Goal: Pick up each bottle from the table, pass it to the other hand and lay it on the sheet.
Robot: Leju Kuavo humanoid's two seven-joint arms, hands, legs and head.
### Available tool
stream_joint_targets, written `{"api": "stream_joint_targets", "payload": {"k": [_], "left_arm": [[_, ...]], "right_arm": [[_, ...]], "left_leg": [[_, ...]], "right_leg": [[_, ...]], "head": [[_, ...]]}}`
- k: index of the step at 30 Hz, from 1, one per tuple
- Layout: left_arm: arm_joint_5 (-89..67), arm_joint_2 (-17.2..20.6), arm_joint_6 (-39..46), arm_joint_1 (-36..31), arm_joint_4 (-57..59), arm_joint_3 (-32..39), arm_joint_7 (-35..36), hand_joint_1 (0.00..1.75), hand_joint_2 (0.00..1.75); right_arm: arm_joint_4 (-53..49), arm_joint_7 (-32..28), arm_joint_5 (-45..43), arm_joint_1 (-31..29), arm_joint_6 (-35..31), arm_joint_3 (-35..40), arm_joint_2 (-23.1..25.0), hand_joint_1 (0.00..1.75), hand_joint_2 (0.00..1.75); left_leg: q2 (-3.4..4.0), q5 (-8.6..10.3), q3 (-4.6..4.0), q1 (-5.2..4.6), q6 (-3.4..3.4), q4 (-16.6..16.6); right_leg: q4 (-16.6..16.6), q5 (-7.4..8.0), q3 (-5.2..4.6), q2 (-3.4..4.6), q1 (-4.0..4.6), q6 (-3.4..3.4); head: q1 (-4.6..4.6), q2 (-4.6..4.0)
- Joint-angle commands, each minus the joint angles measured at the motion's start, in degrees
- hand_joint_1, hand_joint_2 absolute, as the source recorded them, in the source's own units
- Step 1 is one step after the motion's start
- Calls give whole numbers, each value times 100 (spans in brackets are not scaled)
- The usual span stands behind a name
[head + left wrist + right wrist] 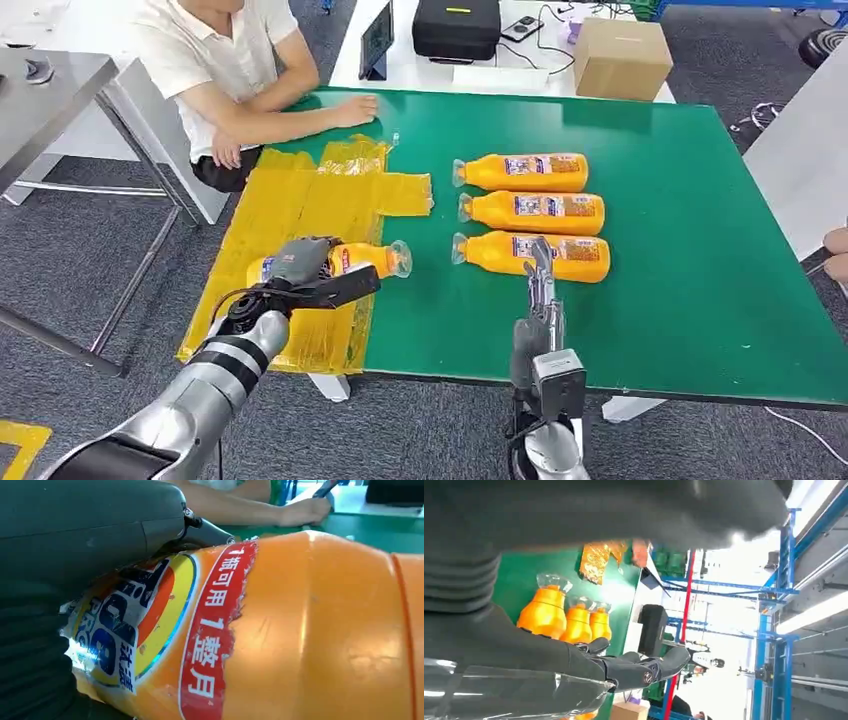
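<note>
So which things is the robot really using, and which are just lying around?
Using: held bottle, three bottles waiting on the table, yellow sheet, left hand, right hand.

Lying around: cardboard box, black case, tablet.

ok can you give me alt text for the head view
The robot's left hand holds an orange bottle over a yellow sheet on a green table. Its right hand hovers open by three more bottles; a seated person watches.
</note>
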Motion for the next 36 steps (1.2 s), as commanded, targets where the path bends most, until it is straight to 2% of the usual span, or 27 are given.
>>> {"api": "stream_joint_targets", "payload": {"k": [1,2,3,11,29,34,35,36], "left_arm": [[54,171,4,-270,865,-89,118,150,175],[57,160,-34,-288,908,-96,116,42,175],[95,132,-189,-332,1014,-98,102,2,175],[311,211,-1225,-289,1360,-195,-68,0,175],[401,199,-1377,-186,1290,-289,-184,0,175],[867,18,-998,-22,793,-93,-626,0,175],[1361,-90,-1138,105,484,149,-1086,0,175],[1702,-116,-1273,261,125,139,-1258,0,175]], "right_arm": [[399,4,-24,-179,52,-164,52,0,175],[408,4,-14,-184,37,-171,56,0,175],[443,4,-45,-193,66,-196,55,0,175],[599,4,-93,-209,34,-234,10,0,175],[644,4,-133,-229,-4,-242,-19,0,175],[566,4,-144,-148,-50,-260,-47,0,175],[520,4,-152,-121,-83,-260,-59,0,175],[481,4,-182,-96,-99,-235,-84,0,175]], "left_leg": [[10,3,11,7,-10,-5],[5,3,10,5,-9,-4],[9,4,12,8,-11,-6],[12,3,14,10,-12,-6],[13,11,64,8,-13,-19],[6,16,56,11,-15,-19],[5,17,57,13,-16,-22],[-3,16,51,13,-15,-17]], "right_leg": [[-6,6,7,13,8,-13],[-2,4,7,8,5,-10],[-7,6,10,12,8,-13],[-8,6,12,16,10,-13],[-17,17,65,19,7,-15],[-19,21,60,14,11,-18],[-24,23,63,12,12,-19],[-22,20,60,4,13,-19]], "head": [[0,0],[2,0],[0,0],[0,0],[2,0],[0,0],[2,0],[0,0]]}}
